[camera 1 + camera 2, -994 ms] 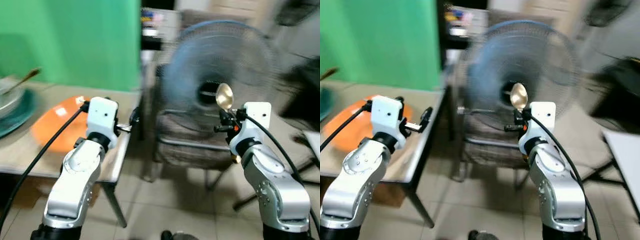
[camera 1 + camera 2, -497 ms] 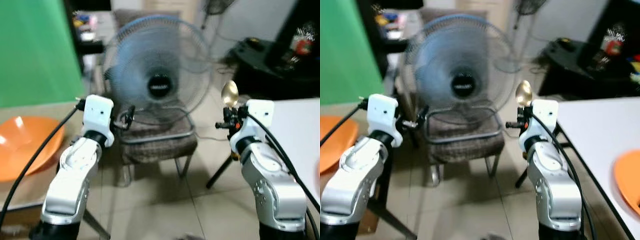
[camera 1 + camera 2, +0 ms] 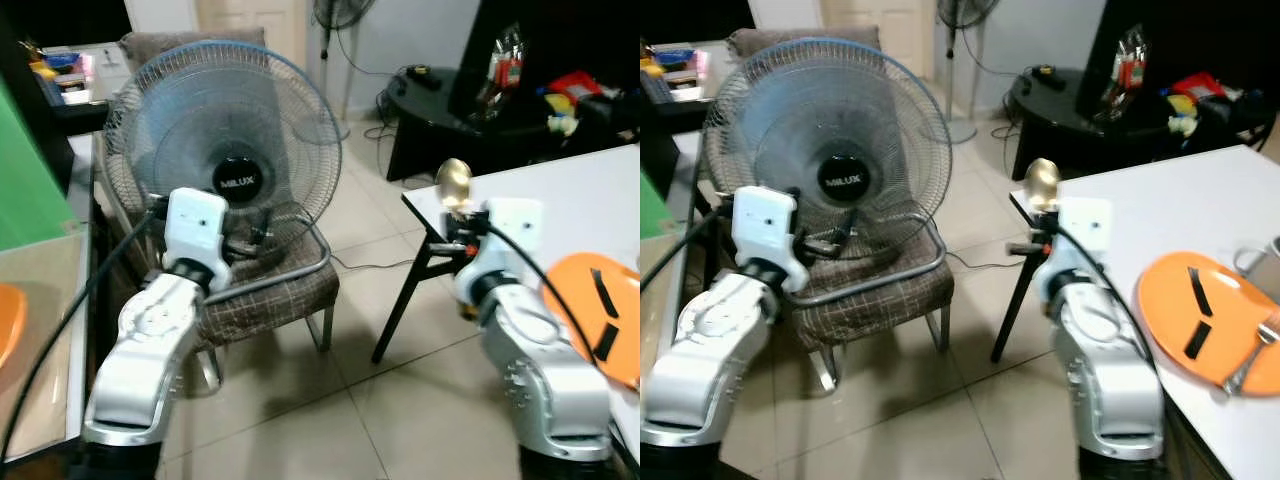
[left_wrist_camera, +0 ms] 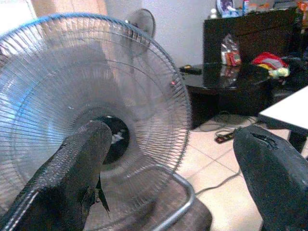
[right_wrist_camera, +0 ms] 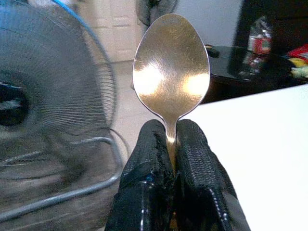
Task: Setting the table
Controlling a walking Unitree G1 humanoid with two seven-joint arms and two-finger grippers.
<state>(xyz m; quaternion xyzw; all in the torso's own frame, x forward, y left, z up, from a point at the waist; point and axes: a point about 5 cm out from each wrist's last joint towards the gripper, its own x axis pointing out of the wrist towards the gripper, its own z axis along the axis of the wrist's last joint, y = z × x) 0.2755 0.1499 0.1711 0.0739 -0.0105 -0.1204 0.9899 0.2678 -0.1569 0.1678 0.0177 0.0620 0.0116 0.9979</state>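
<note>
My right gripper [image 5: 171, 144] is shut on the handle of a golden spoon [image 5: 171, 72], whose bowl stands upright above the fingers [image 5: 199, 159]. From the head the spoon [image 3: 455, 185] sits at chest height, just before the corner of a white table [image 3: 1180, 205]. An orange plate [image 3: 1205, 315] lies on that table at my right, with two dark strips on it and a fork [image 3: 1250, 360] at its edge. My left gripper [image 4: 168, 159] is open and holds nothing, its fingers [image 4: 72, 168] spread in front of a fan.
A blue-rimmed standing fan [image 3: 220, 150] rests on a checked chair [image 3: 265, 290] straight ahead. A black low table [image 3: 470, 115] with bottles and clutter stands behind the white one. A second table edge with an orange bowl [image 3: 8, 325] lies at far left. Tiled floor [image 3: 340, 400] stretches between.
The whole view has swung to the right: the green wall and orange bowl slid off to the left, and the white table with the orange plate came in. Both grippers keep their pose.
</note>
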